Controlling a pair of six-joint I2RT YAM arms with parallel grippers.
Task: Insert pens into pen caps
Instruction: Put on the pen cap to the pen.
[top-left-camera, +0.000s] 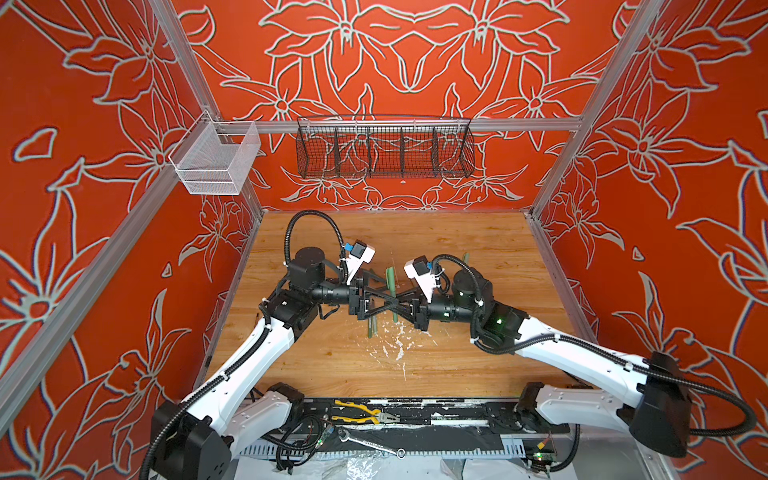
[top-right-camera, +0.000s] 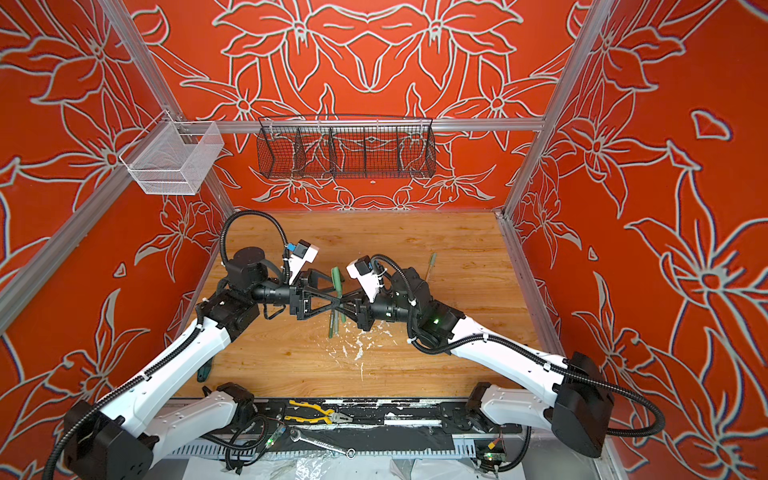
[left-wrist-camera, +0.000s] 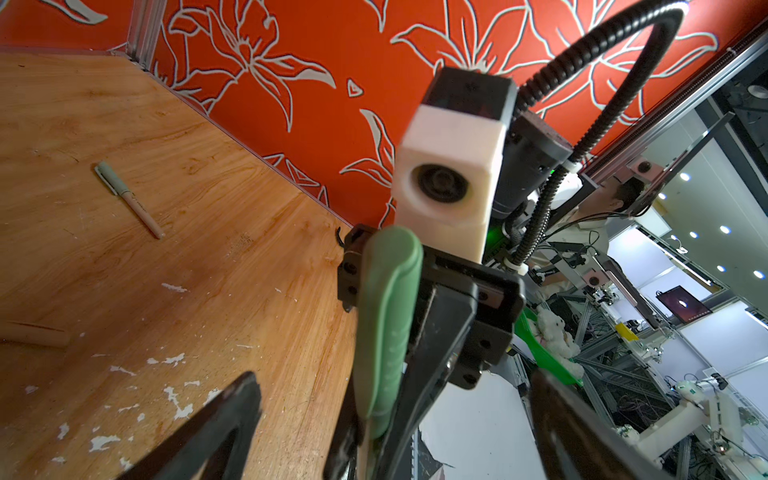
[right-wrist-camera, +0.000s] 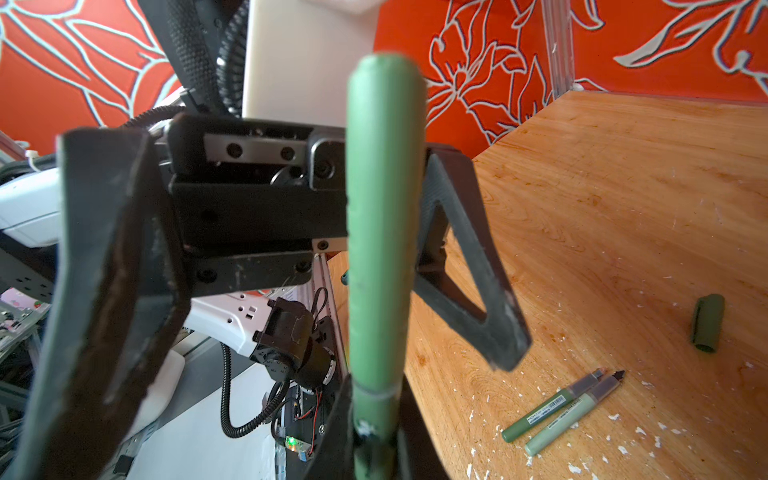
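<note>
My right gripper (right-wrist-camera: 374, 440) (top-left-camera: 398, 302) is shut on a green pen (right-wrist-camera: 372, 415), and a green pen cap (right-wrist-camera: 382, 208) (left-wrist-camera: 386, 324) (top-left-camera: 391, 279) sits on that pen's end. My left gripper (left-wrist-camera: 392, 386) (top-left-camera: 380, 300) is open, with its fingers (right-wrist-camera: 104, 257) spread wide on both sides of the cap and not touching it. Two uncapped green pens (right-wrist-camera: 557, 409) (top-left-camera: 371, 328) (top-right-camera: 333, 326) lie side by side on the table. A dark green cap (right-wrist-camera: 706, 322) lies apart from them. A tan cap (left-wrist-camera: 37, 334) lies on the table.
A capped pen with a pale cap and tan barrel (left-wrist-camera: 129, 199) (top-left-camera: 465, 259) (top-right-camera: 432, 266) lies near the right wall. White flecks (top-left-camera: 395, 340) dot the wooden table (top-left-camera: 478, 365). Yellow-handled pliers (top-left-camera: 361, 413) and a wrench (top-left-camera: 370, 442) lie on the front rail. Wire baskets (top-left-camera: 384, 149) hang on the back wall.
</note>
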